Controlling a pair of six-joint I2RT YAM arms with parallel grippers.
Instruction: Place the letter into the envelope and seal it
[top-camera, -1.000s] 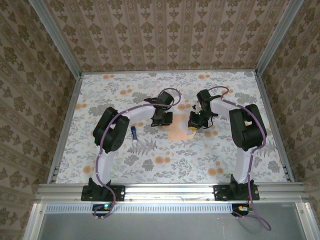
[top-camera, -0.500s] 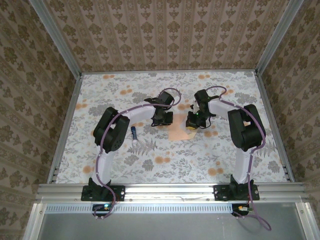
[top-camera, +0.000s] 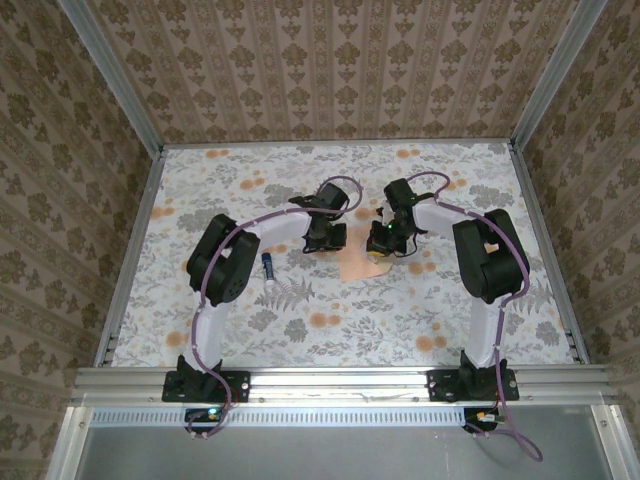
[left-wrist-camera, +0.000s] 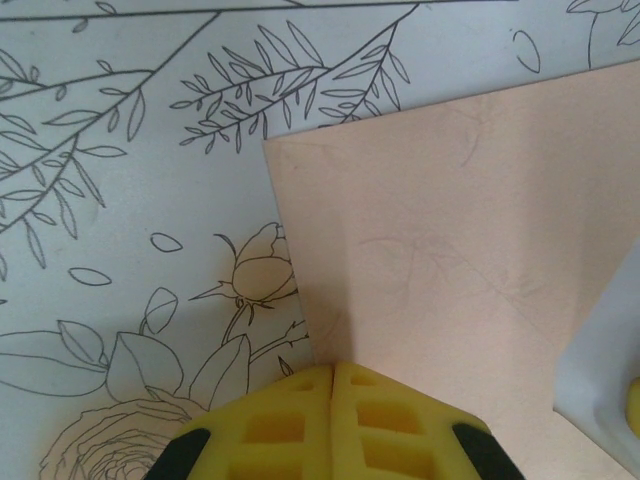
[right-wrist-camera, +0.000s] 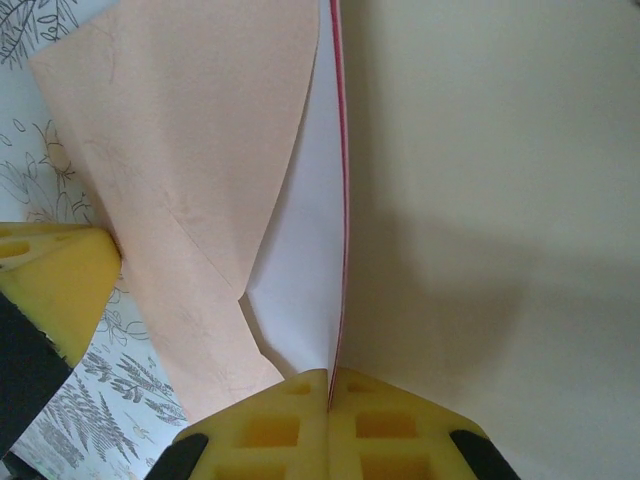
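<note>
The peach envelope (top-camera: 354, 266) lies flat on the table between my two grippers. My left gripper (left-wrist-camera: 332, 370) is shut, and its yellow tips press down on the envelope (left-wrist-camera: 450, 230) near its left edge. My right gripper (right-wrist-camera: 329, 378) is shut on the letter (right-wrist-camera: 480, 200), a pale sheet whose red border runs straight up from between the fingertips. The letter stands on edge over the envelope (right-wrist-camera: 190, 140), right beside its pointed flap. From above, my left gripper (top-camera: 325, 243) and right gripper (top-camera: 378, 248) sit close together at the envelope's far side.
A small blue and white stick (top-camera: 268, 265) lies left of the envelope, beside my left arm. The floral table (top-camera: 250, 330) is boxed in by metal rails and patterned walls. A corner of the letter (left-wrist-camera: 600, 370) shows in the left wrist view.
My right gripper has carried the letter a little to the left, closer to the envelope and to my left gripper. The left gripper has stayed where it was.
</note>
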